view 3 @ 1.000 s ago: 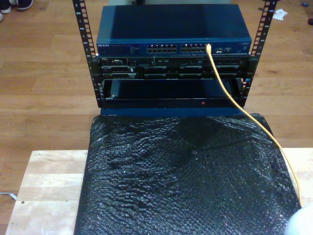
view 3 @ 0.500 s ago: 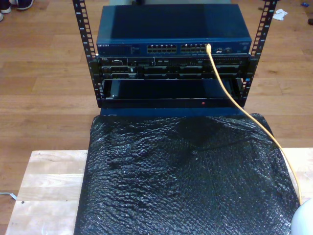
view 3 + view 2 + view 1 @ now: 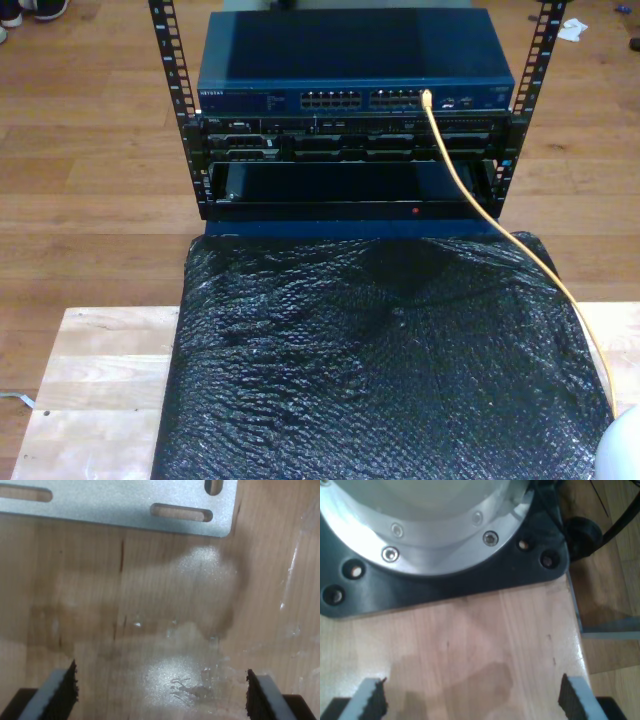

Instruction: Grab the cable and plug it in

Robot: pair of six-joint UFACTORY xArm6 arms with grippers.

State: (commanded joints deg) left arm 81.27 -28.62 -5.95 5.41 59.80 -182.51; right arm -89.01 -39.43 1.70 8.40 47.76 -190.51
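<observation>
Cable (image 3: 455,175) in yellow-orange runs from a port near the right end of the blue network switch (image 3: 355,60) as the exterior view shows it, its tip seated at the switch's front face, though the plug itself is too small to make out. From the switch it drops past the dark rack units (image 3: 350,145) below, crosses the far corner of the black crinkled sheet (image 3: 380,360) and follows that sheet's edge toward the exterior view's lower right, where a pale rounded shape (image 3: 620,450), cut off by the frame, hides its end. The sheet covers most of the wooden table (image 3: 95,390) in front of the switch. My first gripper (image 3: 470,700) hangs over bare wood with its jaws spread wide and nothing between them; only the serrated fingertips (image 3: 372,697) show, and a black base plate (image 3: 445,585) under a silver ring lies beyond. My second gripper (image 3: 160,692) is likewise spread wide and empty over glossy, blurred wood, with a slotted metal plate (image 3: 125,505) beyond it.
</observation>
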